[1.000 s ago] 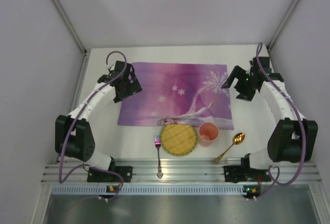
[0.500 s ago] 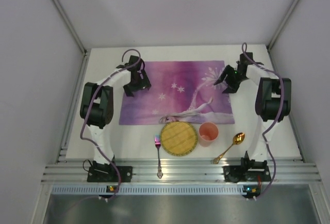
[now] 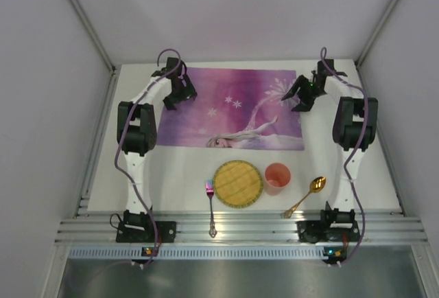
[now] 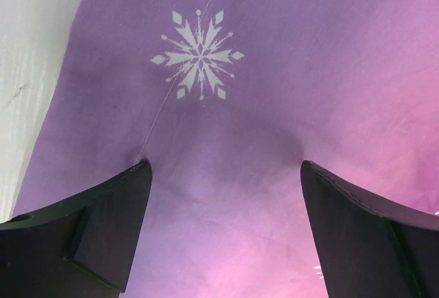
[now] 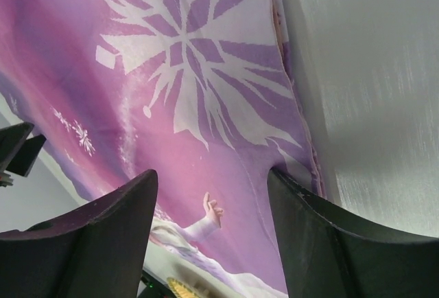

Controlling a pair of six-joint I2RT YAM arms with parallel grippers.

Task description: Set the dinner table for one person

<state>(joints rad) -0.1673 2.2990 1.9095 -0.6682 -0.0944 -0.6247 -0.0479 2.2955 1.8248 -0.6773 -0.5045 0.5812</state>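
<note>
The white dinner table (image 3: 180,174) carries a purple snowflake placemat (image 3: 230,109) in its far half. My left gripper (image 3: 177,93) presses on the mat near the middle of its left edge. In the left wrist view its jaws stand wide apart (image 4: 223,174), both tips dimpling the placemat (image 4: 226,106) and nothing between them. My right gripper (image 3: 302,96) presses near the middle of its right edge. Its jaws (image 5: 211,174) are apart, tips on the placemat (image 5: 192,71), the right tip puckering the hem beside the bare table (image 5: 370,71).
Near the front edge lie a pink fork (image 3: 210,205), a yellow woven plate (image 3: 238,183), a salmon cup (image 3: 277,176) and a gold spoon (image 3: 306,195). A ribbed aluminium rail (image 3: 233,228) runs along the near edge. Grey walls enclose the other three sides.
Both arms have stretched toward the far wall with their tips on the placemat, sliding it away from the plate and cup it had overlapped. The right jaws have narrowed somewhat.
</note>
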